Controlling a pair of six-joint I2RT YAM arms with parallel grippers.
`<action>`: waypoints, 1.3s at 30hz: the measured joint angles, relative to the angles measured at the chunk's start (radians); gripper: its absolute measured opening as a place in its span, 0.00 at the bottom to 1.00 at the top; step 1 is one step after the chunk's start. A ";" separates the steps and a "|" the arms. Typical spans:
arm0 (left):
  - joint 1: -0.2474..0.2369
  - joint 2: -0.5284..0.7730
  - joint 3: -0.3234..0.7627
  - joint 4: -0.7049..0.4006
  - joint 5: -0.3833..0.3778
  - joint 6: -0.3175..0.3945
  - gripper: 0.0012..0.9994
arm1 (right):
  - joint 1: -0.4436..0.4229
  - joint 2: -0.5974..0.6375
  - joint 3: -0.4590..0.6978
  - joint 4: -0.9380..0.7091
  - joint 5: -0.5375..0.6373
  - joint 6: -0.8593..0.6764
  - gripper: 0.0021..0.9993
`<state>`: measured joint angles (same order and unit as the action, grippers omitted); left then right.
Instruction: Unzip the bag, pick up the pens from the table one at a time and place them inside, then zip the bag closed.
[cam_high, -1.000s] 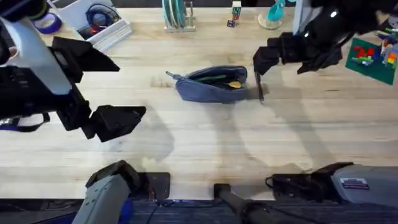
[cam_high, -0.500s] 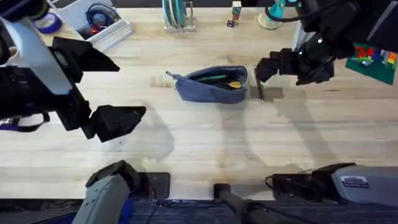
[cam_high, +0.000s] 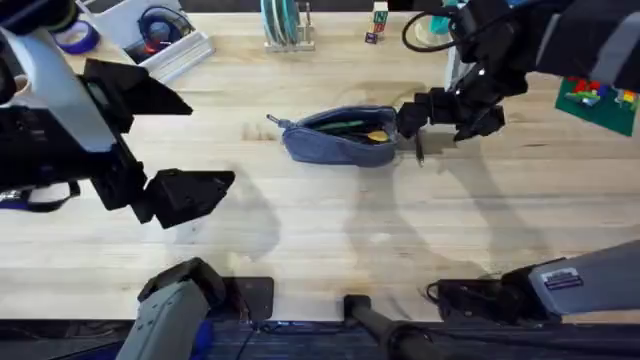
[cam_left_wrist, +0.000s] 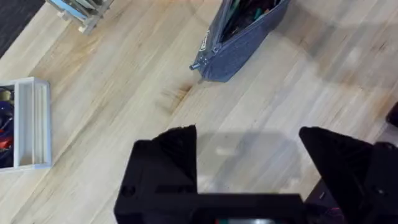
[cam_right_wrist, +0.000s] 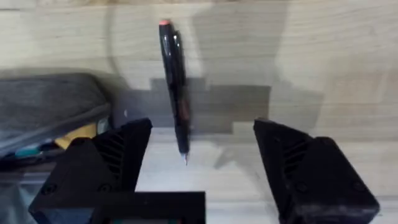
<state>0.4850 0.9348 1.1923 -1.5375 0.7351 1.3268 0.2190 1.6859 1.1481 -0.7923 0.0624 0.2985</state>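
Bag (cam_high: 343, 134) lies near the far middle of the table (cam_high: 330, 230), long axis left to right, zipper pull at its left end. It is already unzipped: the mouth gapes and I can see a green pen (cam_high: 342, 126) lying inside along the opening, with something yellow (cam_high: 377, 136) beside it at the right end. So step one reads as done, and one pen is in

Black pen (cam_high: 418, 146) is on the table, just beside the bag's right end, lying roughly near-to-far. In my right wrist view it sits on bare wood, apart from the fabric, red-tipped cap at one end and the writing point at the other

My right gripper (cam_high: 420, 112) hangs directly over that pen. Both fingers are spread wide with the pen between them and nothing held; I cannot tell how far above the wood they are

My left gripper (cam_high: 190, 195) is parked well to the left and nearer, over bare table, fingers apart, empty. The bag's left end shows in its wrist view, well off

Judgement on progress: roughly halfway. Left to do: grasp the black pen, carry it to the open mouth, release it inside, then zip the bag closed. The zipping will likely need one gripper to steady the fabric while the other draws the pull
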 joint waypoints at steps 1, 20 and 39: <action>0.000 0.000 0.000 0.000 0.000 0.000 1.00 | -0.001 0.007 0.000 0.004 0.000 0.000 1.00; 0.000 0.000 0.000 0.000 0.000 0.000 1.00 | -0.001 0.071 0.000 0.017 0.001 -0.012 0.93; 0.000 0.000 0.000 0.000 0.000 0.000 1.00 | -0.001 0.071 0.001 0.027 -0.003 -0.015 0.03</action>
<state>0.4852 0.9348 1.1923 -1.5375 0.7349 1.3270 0.2176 1.7571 1.1492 -0.7654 0.0597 0.2836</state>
